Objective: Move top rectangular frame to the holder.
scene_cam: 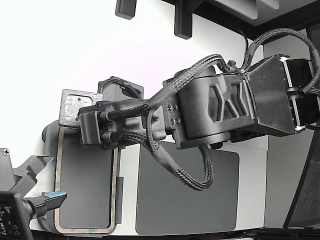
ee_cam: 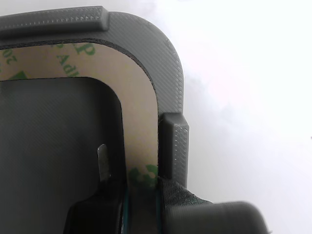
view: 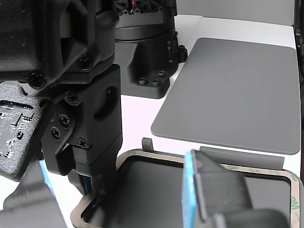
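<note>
Bright, even light throughout. White table (scene_cam: 60,45) blown out to near featureless in exterior view and wrist view. Shadows soft and faint. Wrist view: dark foreground parts at near edge blurred; frame (ee_cam: 141,122) border fairly sharp. Other view: blue-edged block (view: 209,190) nearest camera out of focus; dark mat (view: 237,90) farther back crisp, matte, no glare.

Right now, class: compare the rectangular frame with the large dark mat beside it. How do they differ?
The frame has a pale beige border with green print; the mat is plain dark grey all over. The frame sits in a raised-edge holder; the mat lies bare on the table. In the exterior view the mat looks larger. Both are flat, with rounded corners.
</note>
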Robot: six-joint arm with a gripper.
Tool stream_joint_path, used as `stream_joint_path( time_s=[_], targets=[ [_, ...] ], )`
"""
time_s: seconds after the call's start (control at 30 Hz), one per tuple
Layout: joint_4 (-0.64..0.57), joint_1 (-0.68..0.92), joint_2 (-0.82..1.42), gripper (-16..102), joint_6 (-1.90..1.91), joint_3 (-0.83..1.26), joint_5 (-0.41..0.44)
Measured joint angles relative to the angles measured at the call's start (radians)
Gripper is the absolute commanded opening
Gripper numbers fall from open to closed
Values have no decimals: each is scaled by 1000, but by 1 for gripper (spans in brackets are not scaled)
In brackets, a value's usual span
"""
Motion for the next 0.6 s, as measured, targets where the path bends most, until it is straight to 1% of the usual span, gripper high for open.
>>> stream_joint_path(
  time_s=[0.1,0.2,0.33,0.37,0.43,0.47,0.5,0.53,0.57,0.6],
  targets=[
    [0,-2,0,-4,0,0,-2],
    [-2,-2,0,-4,-3,6,-3],
    [-6,-2,0,4,-5,8,-3],
    [-8,-2,0,7,-6,8,-5],
    [-9,-2,0,20,-9,8,-6],
    [-9,-2,0,23,-11,8,-8],
    [-9,-2,0,29,-11,8,-11],
    [-9,-2,0,42,-11,8,-12],
    [-9,-2,0,50,-14,9,-17],
    [-9,-2,0,54,-15,9,-20]
  ],
)
